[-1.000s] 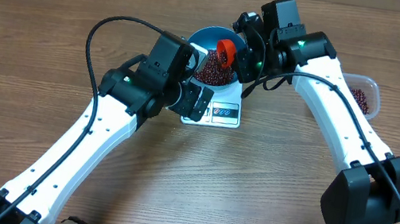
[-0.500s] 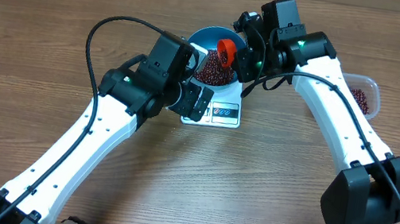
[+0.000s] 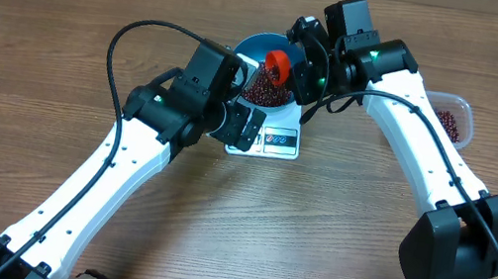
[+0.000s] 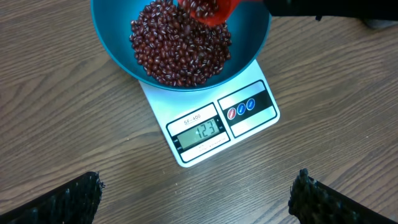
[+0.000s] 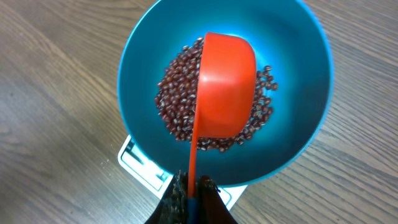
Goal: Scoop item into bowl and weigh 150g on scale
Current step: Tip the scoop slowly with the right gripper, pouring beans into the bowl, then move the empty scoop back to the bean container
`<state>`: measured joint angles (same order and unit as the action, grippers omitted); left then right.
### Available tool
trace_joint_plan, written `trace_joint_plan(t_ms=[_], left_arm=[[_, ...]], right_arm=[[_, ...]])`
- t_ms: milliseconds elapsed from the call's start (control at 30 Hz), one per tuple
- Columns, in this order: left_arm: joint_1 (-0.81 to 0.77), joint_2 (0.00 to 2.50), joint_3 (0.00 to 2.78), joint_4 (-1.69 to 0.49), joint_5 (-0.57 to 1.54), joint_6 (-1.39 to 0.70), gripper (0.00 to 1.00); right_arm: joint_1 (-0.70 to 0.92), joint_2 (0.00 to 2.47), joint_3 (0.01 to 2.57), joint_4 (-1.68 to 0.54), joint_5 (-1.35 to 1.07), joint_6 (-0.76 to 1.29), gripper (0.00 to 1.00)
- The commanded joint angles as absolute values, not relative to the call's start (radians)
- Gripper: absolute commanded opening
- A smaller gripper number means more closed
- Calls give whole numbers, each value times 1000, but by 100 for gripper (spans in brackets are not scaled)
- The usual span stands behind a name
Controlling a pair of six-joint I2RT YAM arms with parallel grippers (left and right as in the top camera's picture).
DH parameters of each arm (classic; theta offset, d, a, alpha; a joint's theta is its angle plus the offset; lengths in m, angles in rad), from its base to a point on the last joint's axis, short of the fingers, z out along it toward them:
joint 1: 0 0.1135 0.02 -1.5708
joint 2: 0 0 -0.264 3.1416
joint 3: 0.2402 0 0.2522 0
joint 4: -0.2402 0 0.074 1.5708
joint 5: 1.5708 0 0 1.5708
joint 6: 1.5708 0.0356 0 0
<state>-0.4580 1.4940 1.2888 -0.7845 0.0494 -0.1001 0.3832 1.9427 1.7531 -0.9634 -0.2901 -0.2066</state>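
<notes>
Right gripper [image 5: 193, 190] pinches the red scoop [image 5: 227, 87] by its handle, cup over the beans [image 4: 177, 46] in the blue bowl [image 4: 109, 37]; left gripper [image 4: 196, 196] gapes empty beside the scale [image 4: 249, 124].

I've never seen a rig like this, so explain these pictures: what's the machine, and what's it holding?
Two white robot arms work at a wooden table. One picture looks down from above; the others come from wrist cameras. The right gripper is shut on an orange plastic scoop, tipped over a round blue bowl of small red-brown beans, which sits on a white kitchen scale. The left gripper hangs open, empty. A clear plastic tub holds more beans.
</notes>
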Motion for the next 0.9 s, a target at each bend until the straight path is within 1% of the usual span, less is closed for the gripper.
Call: trace_joint_plan(t_ms=[0, 400, 533, 667, 867], left_arm=[[-459, 1485, 1285, -781, 60, -81, 100], [-459, 1485, 1285, -781, 60, -82, 100], [-459, 1485, 1285, -781, 60, -81, 100], [-459, 1485, 1285, -781, 60, -81, 100], [-459, 1485, 1285, -781, 60, -82, 100]], right_arm=[[388, 1934, 1785, -958, -266, -176, 4], [390, 1929, 1785, -963, -265, -166, 4], [399, 1905, 1785, -956, -259, -220, 4], [414, 1882, 1785, -943, -200, -256, 3], [451, 1879, 1785, -944, -40, -267, 4]])
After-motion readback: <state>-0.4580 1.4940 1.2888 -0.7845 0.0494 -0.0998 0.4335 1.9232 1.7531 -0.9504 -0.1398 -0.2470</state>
